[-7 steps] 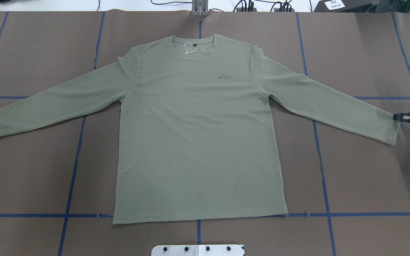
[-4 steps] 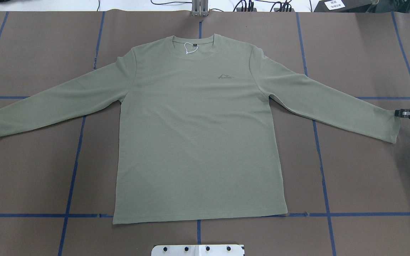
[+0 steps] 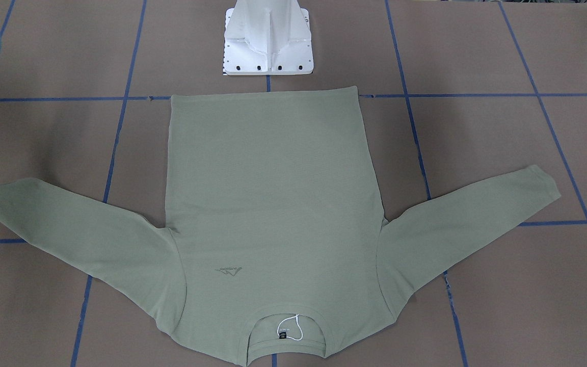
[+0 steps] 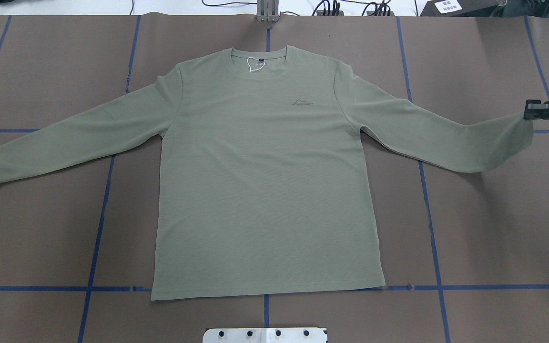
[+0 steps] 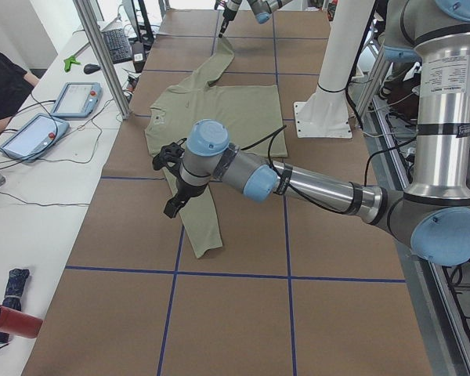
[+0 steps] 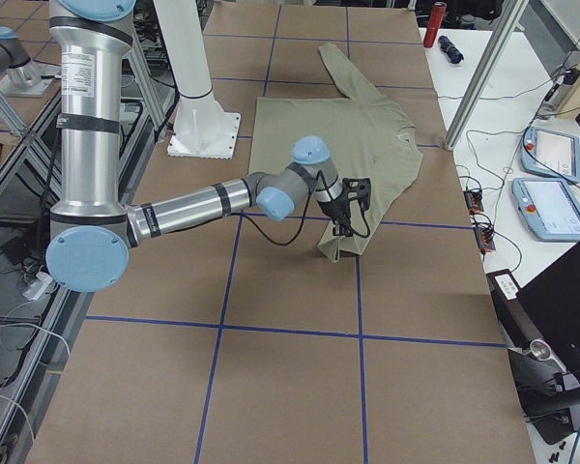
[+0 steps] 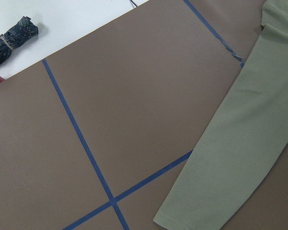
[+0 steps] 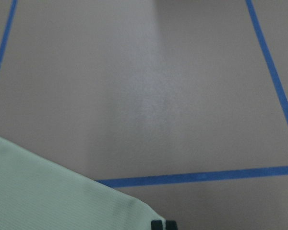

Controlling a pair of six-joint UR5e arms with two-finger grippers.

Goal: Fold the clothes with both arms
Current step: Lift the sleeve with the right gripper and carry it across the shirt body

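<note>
Right gripper (image 4: 532, 110) is clamped on the shirt (image 4: 265, 181) cuff (image 4: 522, 126), now lifted clear of the table (image 4: 493, 228). Shirt body has not moved.

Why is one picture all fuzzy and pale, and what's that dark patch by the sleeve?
Right wrist view: soft focus and washed out, so the shirt looks pale grey-green and the tape lines smear. Overhead view: the dark patch is a shadow on the table, cast under the sleeve that the right gripper holds up. Left wrist view: sharp.
</note>
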